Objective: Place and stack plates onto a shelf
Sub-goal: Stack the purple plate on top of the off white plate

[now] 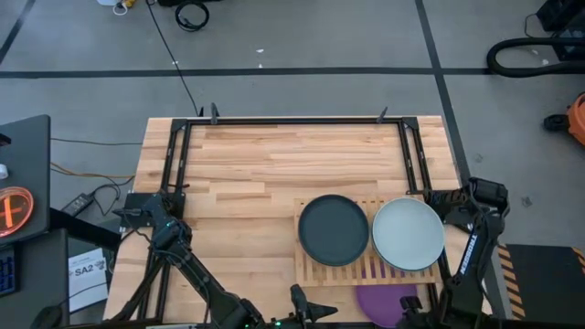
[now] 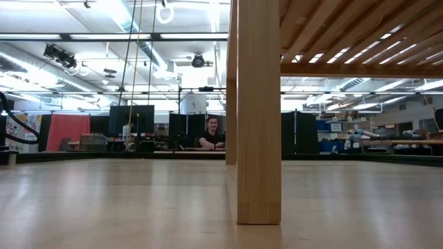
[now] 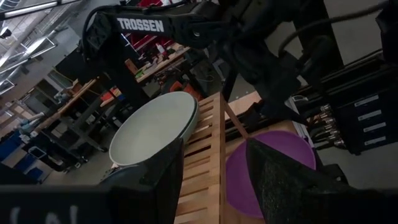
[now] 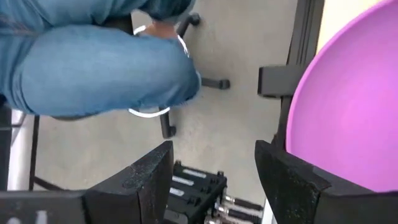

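A: On the slatted shelf (image 1: 366, 260), toward the near right part of the table (image 1: 256, 174), two plates sit side by side: a dark navy plate (image 1: 334, 229) on the left and a pale mint plate (image 1: 408, 234) on the right, their rims almost touching.

B: And the purple plate (image 1: 384, 304)?

A: It lies on the table just beside the shelf's near edge, below the mint one, partly cut off by the frame edge in the high view.

B: Where are the grippers?

A: The left gripper (image 3: 211, 180) is high above the near edge, pointing across toward the shelf; its jaws are spread with nothing between them, and past them the left wrist view shows the mint plate, the shelf slats and the purple plate. The right gripper (image 4: 214, 180) is by the near right corner, jaws also spread and empty, with the purple plate's rim just beside one finger (image 4: 292, 180).

B: Anything else?

A: The right wrist view shows a person's jeans-clad leg (image 4: 87, 62) off the table; the low view shows the shelf's wooden leg (image 2: 257, 111) and a person (image 2: 213, 135) seated far back
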You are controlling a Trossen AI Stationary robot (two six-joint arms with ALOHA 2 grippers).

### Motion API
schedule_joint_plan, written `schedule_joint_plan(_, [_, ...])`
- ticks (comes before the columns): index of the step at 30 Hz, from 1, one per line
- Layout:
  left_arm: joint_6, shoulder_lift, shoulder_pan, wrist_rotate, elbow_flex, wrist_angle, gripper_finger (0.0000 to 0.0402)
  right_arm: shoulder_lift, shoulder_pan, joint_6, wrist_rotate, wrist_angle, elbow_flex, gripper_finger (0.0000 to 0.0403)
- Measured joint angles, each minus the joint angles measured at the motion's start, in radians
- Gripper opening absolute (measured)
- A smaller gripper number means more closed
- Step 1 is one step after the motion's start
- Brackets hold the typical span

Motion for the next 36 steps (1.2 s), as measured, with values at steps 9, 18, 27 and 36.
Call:
schedule_joint_plan(9, [0.000,0.000,0.000,0.001,0.000,0.000,0.0180,0.047,0.000,-0.027,-0.007,-0.005,0.000,0.0227])
schedule_joint_plan(18, [-0.005,0.000,0.000,0.071,0.000,0.000,0.0180,0.053,-0.003,-0.029,0.031,-0.020,0.000,0.0200])
schedule_joint_plan(27, [-0.026,0.000,0.000,0.071,0.000,0.000,0.0180,0.053,-0.003,-0.108,0.085,-0.024,0.000,0.0186])
schedule_joint_plan(36, [-0.026,0.000,0.000,0.071,0.000,0.000,0.0180,0.053,-0.003,-0.125,0.109,-0.100,0.000,0.0185])
